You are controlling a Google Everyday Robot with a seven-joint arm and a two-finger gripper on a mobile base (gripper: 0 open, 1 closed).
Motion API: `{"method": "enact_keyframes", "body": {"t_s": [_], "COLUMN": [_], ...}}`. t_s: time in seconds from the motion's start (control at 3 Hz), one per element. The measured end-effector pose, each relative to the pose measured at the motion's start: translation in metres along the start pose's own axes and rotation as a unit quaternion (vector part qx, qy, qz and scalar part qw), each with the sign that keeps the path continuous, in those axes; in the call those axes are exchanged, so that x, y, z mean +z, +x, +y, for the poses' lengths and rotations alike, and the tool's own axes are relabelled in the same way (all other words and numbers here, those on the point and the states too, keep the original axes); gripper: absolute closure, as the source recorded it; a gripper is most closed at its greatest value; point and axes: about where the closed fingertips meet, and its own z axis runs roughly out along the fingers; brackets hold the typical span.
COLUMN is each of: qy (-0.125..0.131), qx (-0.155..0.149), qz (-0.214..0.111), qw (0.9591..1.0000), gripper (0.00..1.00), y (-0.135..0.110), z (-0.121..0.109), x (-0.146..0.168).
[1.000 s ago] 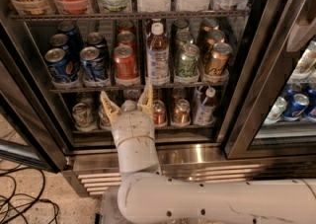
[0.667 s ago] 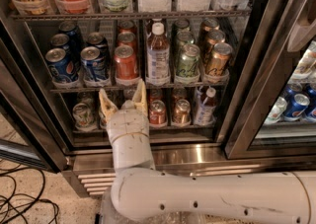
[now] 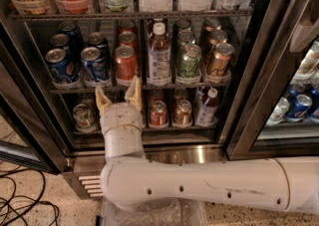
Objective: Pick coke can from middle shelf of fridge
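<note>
Smooth white tubular arm (image 3: 199,182) crosses the bottom, nearest. Gripper (image 3: 118,95) points up in front of the fridge (image 3: 199,154); two tan tapered fingers (image 3: 134,89) spread wide, gripping nothing, tips at the middle shelf (image 3: 169,87) front rail. Coke can (image 3: 125,63), a red cylinder with a shiny silver top, stands on that wire shelf just above the fingers, between blue Pepsi cans (image 3: 93,64) and a clear plastic bottle (image 3: 159,56).

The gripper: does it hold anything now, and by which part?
Nothing is held. The gripper is open, just below the coke can on the middle shelf.
</note>
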Motion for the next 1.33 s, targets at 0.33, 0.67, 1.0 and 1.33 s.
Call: {"method": "enact_keyframes", "body": {"t_s": [0.33, 0.67, 1.0, 1.33], "qy": [-0.001, 0.004, 0.017, 0.021], "qx": [-0.005, -0.005, 0.003, 0.01], "qz": [0.006, 0.007, 0.007, 0.009], "qw": [1.0, 1.0, 0.9998, 0.9997], "gripper": [0.32, 0.32, 0.32, 0.32], "y": [0.002, 0.003, 0.006, 0.008], "z": [0.006, 0.008, 0.003, -0.001], "x": [0.011, 0.021, 0.031, 0.042]}}
